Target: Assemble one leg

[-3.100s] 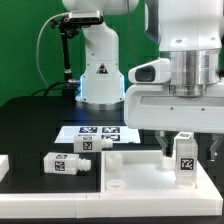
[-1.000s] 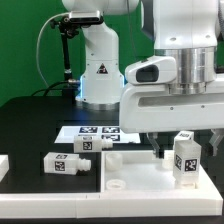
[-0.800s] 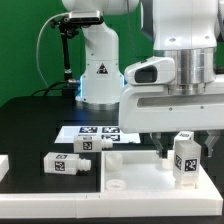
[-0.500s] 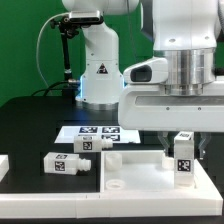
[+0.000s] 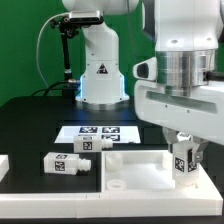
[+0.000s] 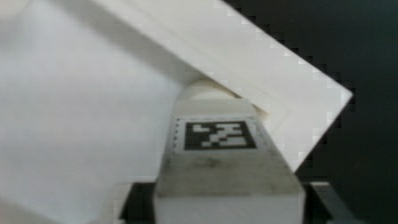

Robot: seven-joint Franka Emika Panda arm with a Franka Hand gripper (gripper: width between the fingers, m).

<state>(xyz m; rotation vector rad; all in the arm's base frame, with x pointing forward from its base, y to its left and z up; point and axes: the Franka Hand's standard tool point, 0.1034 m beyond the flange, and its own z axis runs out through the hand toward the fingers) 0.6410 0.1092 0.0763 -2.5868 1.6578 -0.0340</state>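
Observation:
The leg point(image 5: 183, 160), a small white block with square tags, stands upright on the right part of the large white panel point(image 5: 135, 176). My gripper point(image 5: 185, 146) is straight above it, with a finger down each side of the block and closed against it. In the wrist view the leg point(image 6: 222, 150) fills the space between the two dark fingers point(image 6: 139, 205), over a corner of the panel point(image 6: 89, 100). My gripper point(image 6: 226, 208) shows only at the frame's edge there.
Two more legs lie on the black table: one point(image 5: 65, 165) to the exterior view's left of the panel, one point(image 5: 92, 143) behind it. The marker board point(image 5: 100, 131) lies farther back, in front of the robot's base point(image 5: 98, 70). A white part point(image 5: 3, 165) is at the left edge.
My hand has stayed over the standing leg, and the fingers, spread wide earlier, have closed in on its sides. The leg has turned in place.

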